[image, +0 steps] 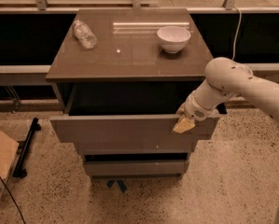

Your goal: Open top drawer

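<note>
The top drawer [120, 129] is a plain grey-brown flat front, pulled partly out of the cabinet, with a dark gap behind it. Its inside is in shadow. My gripper [183, 123] is at the right end of the drawer front, at its top edge, with a yellowish fingertip [181, 126] lying against the front face. The white arm [232, 85] comes in from the right. Two shorter drawer fronts [134, 167] sit below, the lower one slightly out.
A white bowl [173, 38] and a plastic bottle [84, 33] lying on its side rest on the cabinet top [129, 59]. A cardboard box [0, 164] and a black stand [27, 146] are on the speckled floor at the left. A dark window ledge runs behind.
</note>
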